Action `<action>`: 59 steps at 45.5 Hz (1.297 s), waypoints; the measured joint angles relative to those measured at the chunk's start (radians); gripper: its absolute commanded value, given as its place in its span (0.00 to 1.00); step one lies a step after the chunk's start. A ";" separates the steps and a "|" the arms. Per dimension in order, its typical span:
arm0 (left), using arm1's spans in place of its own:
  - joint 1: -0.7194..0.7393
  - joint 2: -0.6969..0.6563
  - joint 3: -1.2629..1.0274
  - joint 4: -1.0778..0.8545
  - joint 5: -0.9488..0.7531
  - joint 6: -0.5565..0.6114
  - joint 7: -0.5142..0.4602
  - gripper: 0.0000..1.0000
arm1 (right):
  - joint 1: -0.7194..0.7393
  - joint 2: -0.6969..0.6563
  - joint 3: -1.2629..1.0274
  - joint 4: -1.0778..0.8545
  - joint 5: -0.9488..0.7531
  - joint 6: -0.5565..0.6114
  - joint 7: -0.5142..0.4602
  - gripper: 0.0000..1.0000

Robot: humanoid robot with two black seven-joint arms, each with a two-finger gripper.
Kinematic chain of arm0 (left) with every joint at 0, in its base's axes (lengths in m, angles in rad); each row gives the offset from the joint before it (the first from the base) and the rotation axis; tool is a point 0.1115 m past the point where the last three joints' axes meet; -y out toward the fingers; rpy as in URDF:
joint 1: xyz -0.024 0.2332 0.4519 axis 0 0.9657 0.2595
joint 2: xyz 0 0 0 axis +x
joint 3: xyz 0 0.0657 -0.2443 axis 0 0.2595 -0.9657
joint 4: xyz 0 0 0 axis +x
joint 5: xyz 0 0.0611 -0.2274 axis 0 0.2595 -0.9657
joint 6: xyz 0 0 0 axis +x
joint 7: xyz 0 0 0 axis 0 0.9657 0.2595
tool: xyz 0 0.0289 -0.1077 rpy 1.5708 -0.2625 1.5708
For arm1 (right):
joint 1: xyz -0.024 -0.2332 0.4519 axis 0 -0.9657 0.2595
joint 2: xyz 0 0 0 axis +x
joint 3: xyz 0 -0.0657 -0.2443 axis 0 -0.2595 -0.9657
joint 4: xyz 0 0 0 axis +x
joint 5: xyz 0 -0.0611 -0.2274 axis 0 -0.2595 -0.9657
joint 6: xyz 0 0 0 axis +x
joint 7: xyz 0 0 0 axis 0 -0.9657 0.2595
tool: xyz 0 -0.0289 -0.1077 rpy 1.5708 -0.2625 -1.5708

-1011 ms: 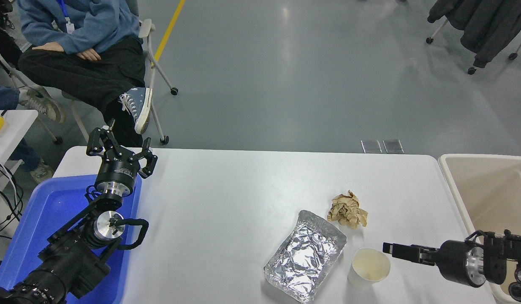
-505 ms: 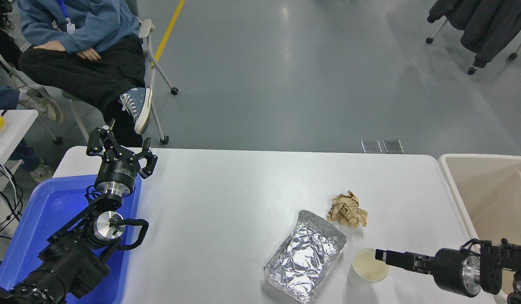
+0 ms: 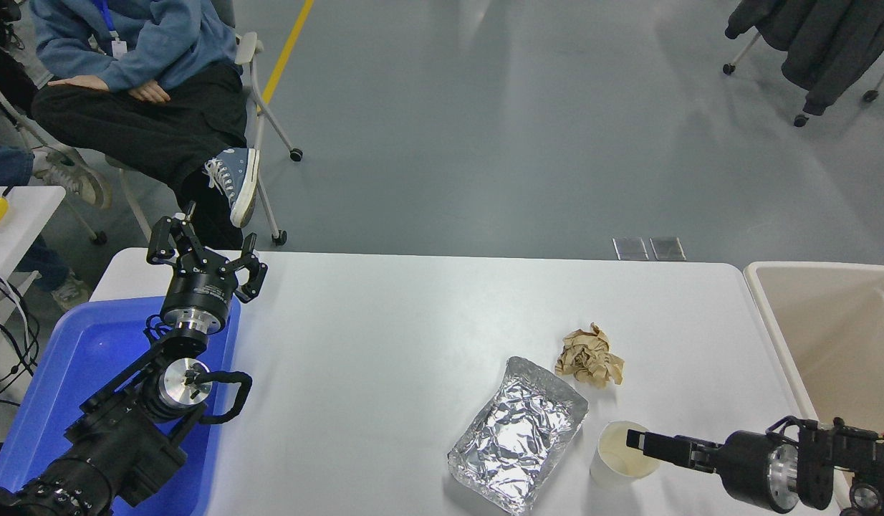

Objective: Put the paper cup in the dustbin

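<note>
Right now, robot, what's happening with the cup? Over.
Left gripper parked, open. Right gripper over paper cup mouth, grip unclear. Cup upright beside foil tray. Dustbin at right.

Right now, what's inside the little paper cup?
The paper cup shows only its cream inside, with nothing visible in it. The right gripper reaches over its rim from the right and hides part of the opening, so that bit can't be checked.
</note>
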 measured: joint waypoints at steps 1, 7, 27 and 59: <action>0.000 0.000 0.000 0.000 0.000 0.000 0.000 1.00 | -0.002 0.002 0.000 -0.002 -0.002 -0.002 0.002 0.98; 0.000 0.000 0.000 0.000 0.000 0.000 0.000 1.00 | -0.014 0.015 0.000 -0.018 -0.015 -0.014 0.014 0.96; 0.000 0.000 0.001 0.000 0.000 0.000 0.000 1.00 | -0.053 0.043 -0.002 -0.062 -0.028 -0.050 0.033 0.02; 0.000 0.000 0.000 0.000 0.000 0.000 0.000 1.00 | -0.052 -0.053 0.031 0.034 0.026 -0.053 0.067 0.00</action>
